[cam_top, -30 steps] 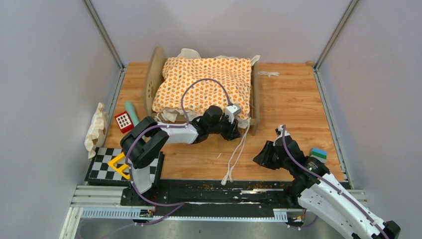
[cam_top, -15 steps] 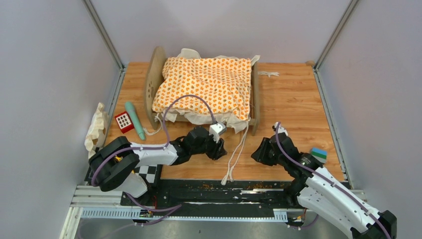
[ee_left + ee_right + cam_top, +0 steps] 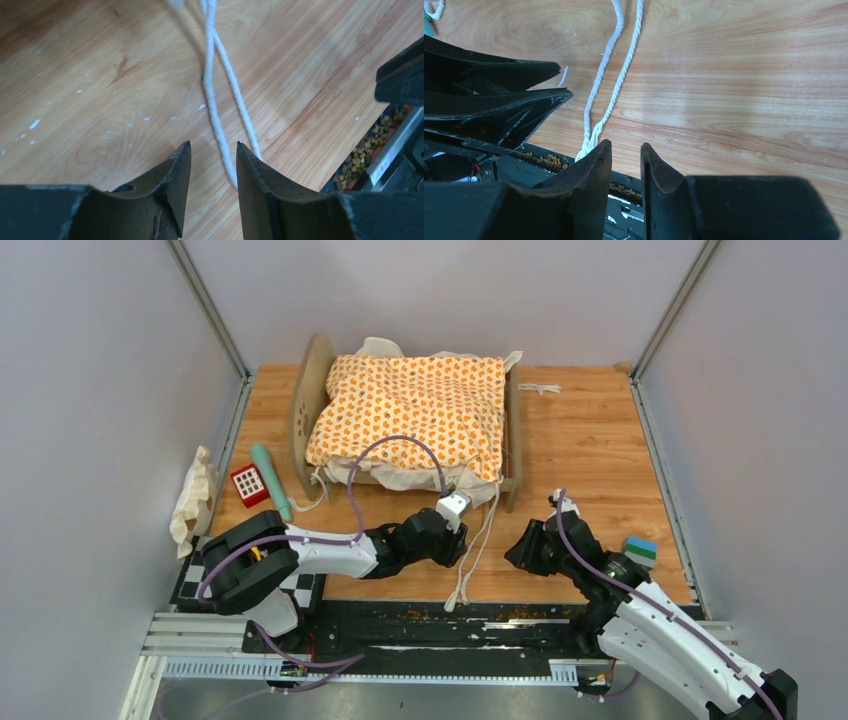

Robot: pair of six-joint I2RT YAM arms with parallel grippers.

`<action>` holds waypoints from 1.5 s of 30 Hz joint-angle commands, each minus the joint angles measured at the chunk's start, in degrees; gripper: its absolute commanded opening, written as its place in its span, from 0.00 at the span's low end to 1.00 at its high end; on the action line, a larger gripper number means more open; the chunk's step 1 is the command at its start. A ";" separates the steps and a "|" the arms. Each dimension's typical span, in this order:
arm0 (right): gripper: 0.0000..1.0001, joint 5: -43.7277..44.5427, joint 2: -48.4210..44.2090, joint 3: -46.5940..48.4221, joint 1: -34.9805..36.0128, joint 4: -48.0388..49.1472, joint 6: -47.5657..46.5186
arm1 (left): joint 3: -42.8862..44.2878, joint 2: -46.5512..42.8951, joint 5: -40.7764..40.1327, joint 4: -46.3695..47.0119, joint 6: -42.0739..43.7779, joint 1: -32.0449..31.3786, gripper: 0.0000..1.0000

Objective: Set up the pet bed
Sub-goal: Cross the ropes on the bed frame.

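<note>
- Left gripper (image 3: pixel 212 146): jaws stand partly apart with nothing between them. The tips sit low over the wooden table (image 3: pixel 590 440), just in front of the bed's near right corner.
- Right gripper (image 3: pixel 625 144): jaws show a narrow gap and hold nothing. It sits to the right of the other gripper, pointing toward it, near the table's front edge.
- Pet bed (image 3: pixel 309 390): at the back centre of the table, upright on its base, with one end board to the left and one to the right.
- Orange-patterned cushion (image 3: pixel 415 405): lies in the frame and fills the span between the boards. Its cream edging spills over the near side.
- Two white cords (image 3: pixel 478 530): run from the cushion's near right corner across the table to the front edge. They cross once ahead of the left fingers (image 3: pixel 172 170) and pass between the two grippers. They lie on the wood, and neither gripper holds them.
- Teal stick (image 3: pixel 270 480) and red block (image 3: pixel 248 483): side by side, left of the bed.
- Crumpled cream cloth (image 3: pixel 195 495): against the left wall.
- Blue-and-green block (image 3: pixel 641 548): beside the right arm.
- Brown granules (image 3: pixel 372 150): in the front rail channel.
</note>
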 commanded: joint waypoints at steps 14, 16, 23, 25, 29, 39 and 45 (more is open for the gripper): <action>0.29 -0.20 -2.02 0.02 0.22 0.55 -0.70 | 10.55 9.41 -13.68 -14.51 -2.45 -7.19 0.42; 0.29 -0.23 -2.20 0.01 0.20 0.38 -0.72 | 11.15 10.59 -13.89 -14.75 -2.28 -7.45 0.43; 0.29 0.27 -2.97 0.10 0.19 -0.45 -0.68 | 14.41 14.85 -14.30 -17.38 -1.51 -8.07 0.28; 0.29 0.52 -3.27 0.18 0.21 -0.64 -0.75 | 14.49 14.69 -15.21 -18.33 -1.40 -8.13 0.18; 0.29 -0.41 -2.85 -0.16 0.26 1.54 -1.74 | 13.85 12.43 -18.77 -21.16 -0.36 -8.05 0.02; 0.31 3.38 6.95 -0.56 10.96 18.73 -4.09 | 10.94 6.43 -18.81 -22.38 1.05 -2.95 0.00; 0.35 12.21 14.21 -2.44 21.61 28.53 -2.32 | 8.92 6.51 -15.49 -19.91 0.59 -1.52 0.00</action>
